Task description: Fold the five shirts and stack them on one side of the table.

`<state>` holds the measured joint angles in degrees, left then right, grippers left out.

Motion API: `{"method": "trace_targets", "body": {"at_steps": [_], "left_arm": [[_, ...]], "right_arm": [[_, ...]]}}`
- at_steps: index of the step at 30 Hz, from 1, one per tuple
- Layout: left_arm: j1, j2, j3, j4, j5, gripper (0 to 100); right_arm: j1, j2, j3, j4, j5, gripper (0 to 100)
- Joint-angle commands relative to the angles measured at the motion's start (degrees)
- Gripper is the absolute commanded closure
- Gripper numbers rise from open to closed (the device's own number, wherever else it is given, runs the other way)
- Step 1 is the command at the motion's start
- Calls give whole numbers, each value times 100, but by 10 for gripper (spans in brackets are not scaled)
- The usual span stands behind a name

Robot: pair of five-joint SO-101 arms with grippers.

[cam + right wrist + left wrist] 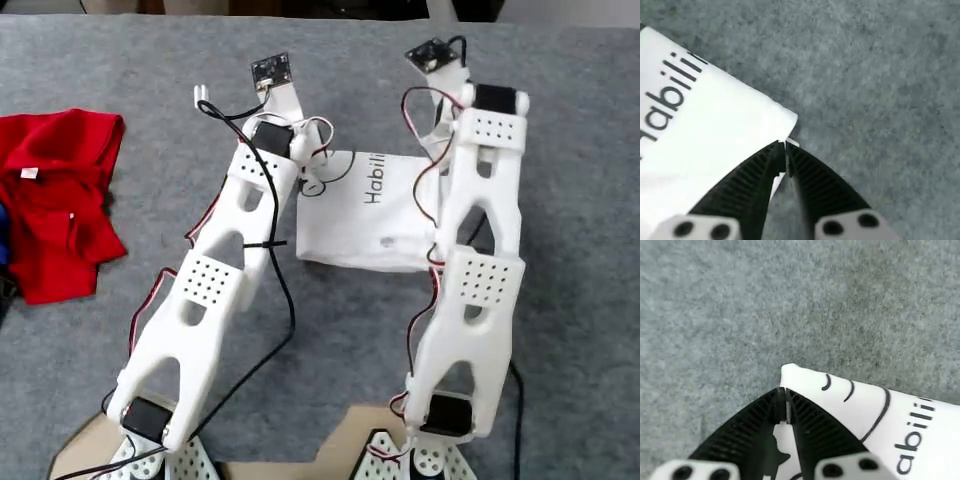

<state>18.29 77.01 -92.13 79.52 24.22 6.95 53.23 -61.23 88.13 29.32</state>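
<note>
Grey felt covers the table, and the white shirt lies near its middle between the two arms, already folded into a compact rectangle with its print facing up; the left gripper sits at one far corner of it, jaws closed together with a sliver of white cloth between them, so it appears to pinch that corner; the right gripper is at the other far corner, likewise closed, with a scrap of white at its tip. Well apart, toward the left edge, the red shirt lies rumpled and unfolded; a strip of blue cloth beside it may be another shirt, though too little shows to tell. By my reckoning the task is early: one shirt is folded but not yet set aside, no stack is visible, and the red one at least awaits folding.
</note>
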Motion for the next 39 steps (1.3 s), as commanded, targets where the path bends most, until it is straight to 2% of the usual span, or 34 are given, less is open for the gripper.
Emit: {"method": "trace_targets", "body": {"at_steps": [1,4,7,9,14,18,22,26,30,34,39], "left_arm": [[0,-251,-396,114,26,978],[18,-629,-378,264,35,957],[18,-927,-378,413,53,867],[9,-1086,-378,510,62,826],[-167,-1297,-360,914,26,795],[-255,-1314,-352,1451,9,721],[-281,-1332,-352,2031,-615,705],[-396,-1305,-343,2110,-844,705],[-316,-1262,-343,2110,-870,705],[-211,-1130,-343,2110,-870,705],[-167,-866,-343,2110,-844,705]], "right_arm": [[-13,-558,-910,879,-70,976],[75,-549,-1323,1442,-404,975],[233,-725,-1165,1433,-879,975],[286,-1024,-734,1433,-1187,975],[251,-2132,1218,1424,-1846,975],[48,-3169,2905,1363,-1820,975],[31,-4295,4497,738,-1829,975],[-224,-5086,6308,-281,-1626,976],[-259,-5235,7925,-1749,-1240,977],[-66,-5156,8734,-2523,-967,978],[400,-4831,8620,-2593,-659,977]]}}
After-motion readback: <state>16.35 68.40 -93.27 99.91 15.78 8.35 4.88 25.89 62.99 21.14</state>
